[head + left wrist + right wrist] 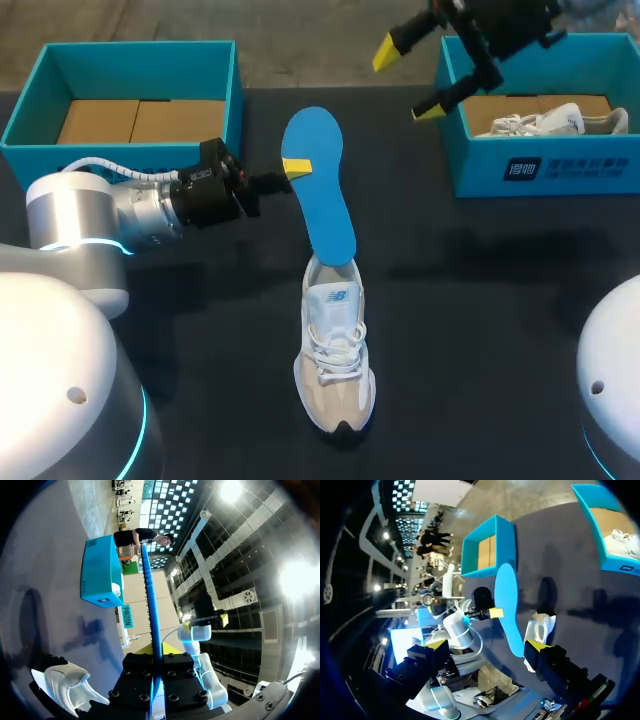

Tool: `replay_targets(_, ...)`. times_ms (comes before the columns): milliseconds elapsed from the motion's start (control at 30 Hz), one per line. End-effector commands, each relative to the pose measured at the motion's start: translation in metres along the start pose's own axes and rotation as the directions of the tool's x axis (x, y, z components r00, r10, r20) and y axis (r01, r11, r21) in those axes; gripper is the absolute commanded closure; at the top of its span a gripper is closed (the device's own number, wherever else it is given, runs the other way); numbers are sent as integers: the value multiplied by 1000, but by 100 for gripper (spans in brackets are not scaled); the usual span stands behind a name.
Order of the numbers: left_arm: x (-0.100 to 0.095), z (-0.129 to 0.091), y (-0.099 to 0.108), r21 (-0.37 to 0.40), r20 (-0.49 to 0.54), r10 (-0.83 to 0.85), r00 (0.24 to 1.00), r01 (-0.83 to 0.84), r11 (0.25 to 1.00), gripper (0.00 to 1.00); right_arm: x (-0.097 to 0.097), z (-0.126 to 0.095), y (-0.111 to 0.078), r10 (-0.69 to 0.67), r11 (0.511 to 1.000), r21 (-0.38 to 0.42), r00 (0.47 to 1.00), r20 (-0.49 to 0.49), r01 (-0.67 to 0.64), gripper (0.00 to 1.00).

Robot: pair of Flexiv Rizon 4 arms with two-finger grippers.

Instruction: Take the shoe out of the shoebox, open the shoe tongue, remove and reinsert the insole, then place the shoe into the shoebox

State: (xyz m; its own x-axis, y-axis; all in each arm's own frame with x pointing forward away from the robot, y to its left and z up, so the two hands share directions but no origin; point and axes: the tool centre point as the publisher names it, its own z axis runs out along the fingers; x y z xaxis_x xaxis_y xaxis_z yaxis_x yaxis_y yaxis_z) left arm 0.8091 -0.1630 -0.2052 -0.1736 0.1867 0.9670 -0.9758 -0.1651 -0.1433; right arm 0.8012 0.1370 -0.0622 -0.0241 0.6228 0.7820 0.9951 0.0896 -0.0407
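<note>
- Closest to the head camera, the white rounded housings of the left arm (pixel 60 330) and the right arm (pixel 615 370) are seen at the lower corners of the black table (pixel 500 300).
- Just beyond them, a white and beige lace-up sneaker (pixel 335 350) is stood upright on the table near its middle, with its dark toe turned towards the robot and its heel turned away.
- A long blue foam insole (pixel 325 190) is held up on a slant over the sneaker. Its narrow end meets the heel opening, and its broad end is raised away from the robot. Whether the narrow end is inside the sneaker cannot be told.
- The left gripper (pixel 298 168) is brought in from the left and is pinched on the insole near its broad end. In the left wrist view the insole is seen edge-on between the two fingers.
- The right gripper (pixel 408 80) is held in the air by the left side of the teal shoebox at the far right (pixel 540 165), with its yellow tips spread wide and nothing between them.
- A second pale sneaker (pixel 550 122) is laid on its side inside that shoebox.
- A teal open shoebox at the far left (pixel 120 50) is set well apart from the sneaker, and only its brown cardboard floor is shown inside.
</note>
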Motion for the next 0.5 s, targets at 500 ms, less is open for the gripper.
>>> replay_targets(500, 0, 0, 1, 1, -1, 0, 1000, 0, 1000, 100, 63, 9, -6, -9, 999, -21, 795, 606, 28, 0)
